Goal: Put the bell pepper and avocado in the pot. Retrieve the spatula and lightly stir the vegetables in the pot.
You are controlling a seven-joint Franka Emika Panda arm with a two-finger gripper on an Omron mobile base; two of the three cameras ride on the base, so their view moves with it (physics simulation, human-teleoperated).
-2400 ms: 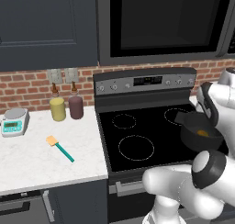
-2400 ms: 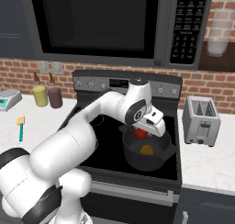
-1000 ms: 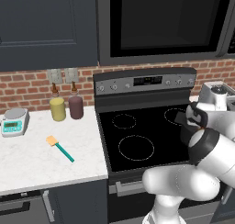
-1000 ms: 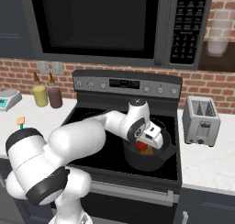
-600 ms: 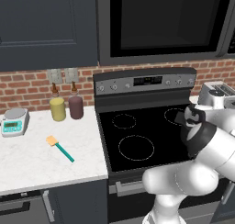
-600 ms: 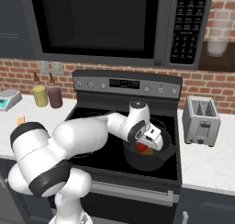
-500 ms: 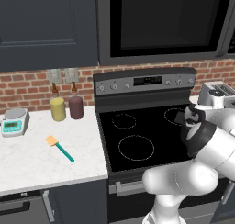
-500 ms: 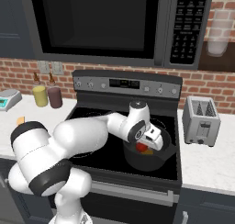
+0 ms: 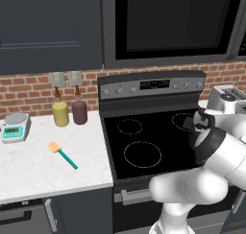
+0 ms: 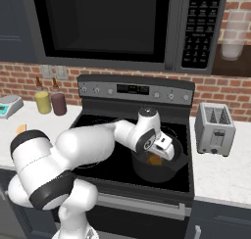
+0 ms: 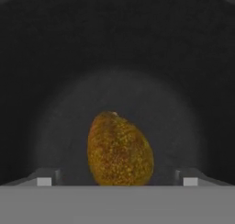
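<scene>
- In the hand view, the two dark finger tips [image 11: 44, 178] stand far apart at the bottom corners, so the gripper [image 11: 117, 181] is wide open and has hold of nothing.
- One avocado [image 11: 119, 149], olive-brown and speckled, lies on the dark floor of the pot [image 11: 117, 48] between the spread tips, touching neither; its lower end is cut off by the bottom of that view.
- In the right base view, the hand reaches down into the pot [image 10: 138, 168] on the front right of the stove [image 10: 98, 157]. The fingers are hidden inside it, and only a small orange-brown patch shows beside the hand.
- The bell pepper cannot be made out with certainty in any view; whether it sits in the pot is unclear.
- In the left base view, the robot's own forearm covers the pot and its contents.
- One spatula [image 9: 62, 155] lies flat on the white counter [image 9: 29, 175] left of the stove, yellow-orange blade towards the wall, teal handle pointing to the front edge, well apart from the pot. In the right base view only its orange blade [image 10: 21, 129] peeks past the arm.
- Two jars stand side by side at the brick wall: one yellow jar [image 9: 60, 113] and one dark maroon jar [image 9: 79, 111].
- One small kitchen scale [image 9: 15, 127] sits at the far left of the counter, partly cut by the frame edge.
- One silver toaster [image 10: 214, 129] stands to the right of the stove.
</scene>
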